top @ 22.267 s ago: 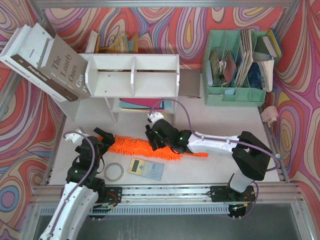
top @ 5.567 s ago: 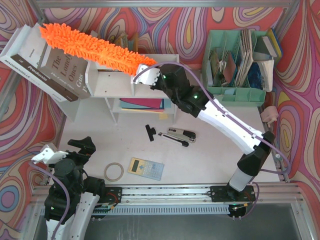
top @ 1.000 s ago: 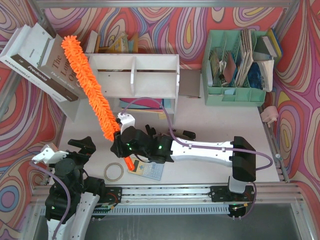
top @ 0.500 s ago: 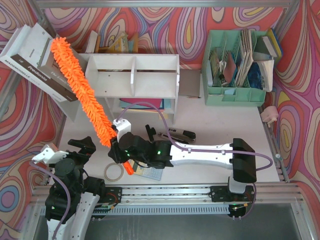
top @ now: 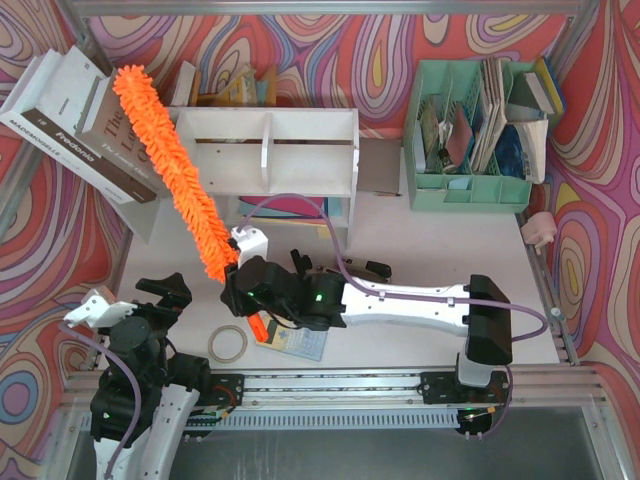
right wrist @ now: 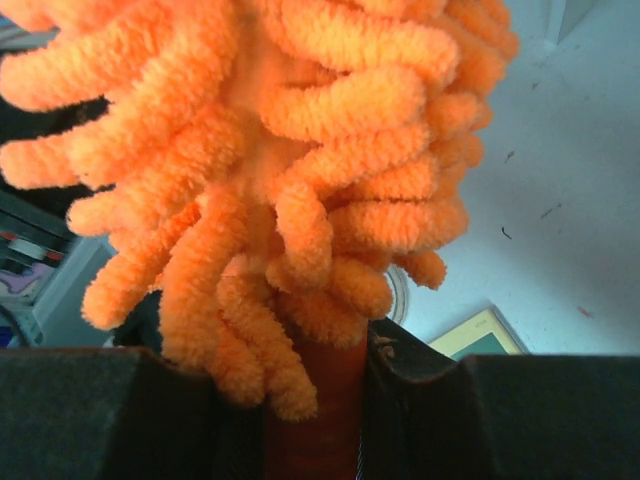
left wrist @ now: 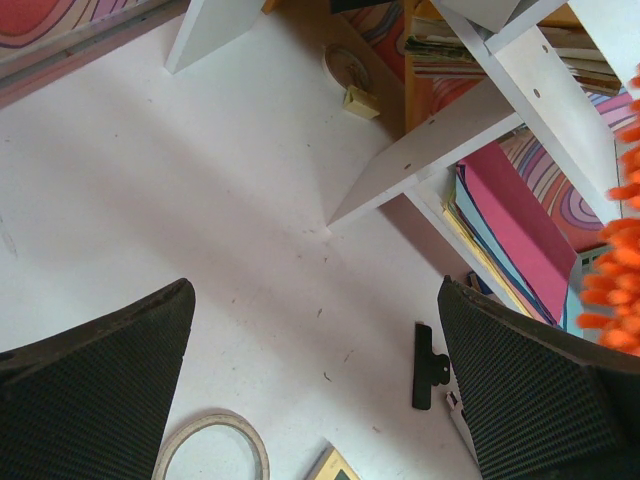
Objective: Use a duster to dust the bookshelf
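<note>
Right gripper clamped on the duster handle. Its fluffy length slants away from me and leftward, crossing the bookshelf at its left end. Left gripper spread wide, holding nothing.

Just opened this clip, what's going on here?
The right tool is shut on the thin handle of the orange duster. The duster's fluffy head slants up across the left end of the white bookshelf, with its tip by the leaning books, so dusting looks to be under way. The left tool hangs open above the table and a tape roll, holding nothing.
</note>
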Robot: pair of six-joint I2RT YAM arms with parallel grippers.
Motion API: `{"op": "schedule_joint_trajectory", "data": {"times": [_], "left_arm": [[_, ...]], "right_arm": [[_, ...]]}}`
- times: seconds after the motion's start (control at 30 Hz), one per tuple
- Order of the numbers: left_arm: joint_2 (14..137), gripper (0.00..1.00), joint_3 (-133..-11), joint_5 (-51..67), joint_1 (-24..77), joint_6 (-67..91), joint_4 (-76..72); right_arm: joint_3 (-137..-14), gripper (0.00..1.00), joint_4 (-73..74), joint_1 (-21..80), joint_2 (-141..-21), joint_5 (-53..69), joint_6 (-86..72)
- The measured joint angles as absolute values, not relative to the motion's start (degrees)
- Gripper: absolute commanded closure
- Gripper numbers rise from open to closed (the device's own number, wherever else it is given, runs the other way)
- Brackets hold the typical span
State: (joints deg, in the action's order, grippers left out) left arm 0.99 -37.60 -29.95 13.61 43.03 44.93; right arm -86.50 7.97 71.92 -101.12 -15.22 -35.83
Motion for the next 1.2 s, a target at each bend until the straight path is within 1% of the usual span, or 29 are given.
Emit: {"op": "schedule_joint_trajectory", "data": {"times": [0.13,0.3,0.4,0.6,0.77,0.93,1.2], "left_arm": [[1.0,0.02,-37.6,-30.0,13.6,43.0,44.9],[1.0,0.02,-37.6,-30.0,13.6,43.0,44.9],[1.0,0.02,-37.6,-30.0,13.6,43.0,44.9],[1.0,0.02,-37.6,-29.9,13.6,43.0,44.9],[1.0,0.02,-37.6,-29.9,13.6,43.0,44.9],[1.0,0.01,-37.6,-29.9,13.6,43.0,44.9],[1.0,0.01,-37.6,-29.8,13.6,43.0,44.9]], "right_arm": [[-91.9,1.0,11.7,71.8,-101.1,-15.6,-35.8],[-102.3,1.0,17.2,70.0,-104.3,-15.6,-36.1],[-104.5,1.0,20.0,68.9,-106.0,-16.1,-36.3],[-104.8,1.0,25.8,68.2,-109.3,-16.4,-36.9],[-105.5,1.0,27.4,68.2,-110.2,-16.5,-37.1],[-105.3,1.0,27.6,67.7,-110.1,-16.5,-38.4],[-100.0,1.0,27.8,66.0,-106.4,-18.5,-40.2]]}}
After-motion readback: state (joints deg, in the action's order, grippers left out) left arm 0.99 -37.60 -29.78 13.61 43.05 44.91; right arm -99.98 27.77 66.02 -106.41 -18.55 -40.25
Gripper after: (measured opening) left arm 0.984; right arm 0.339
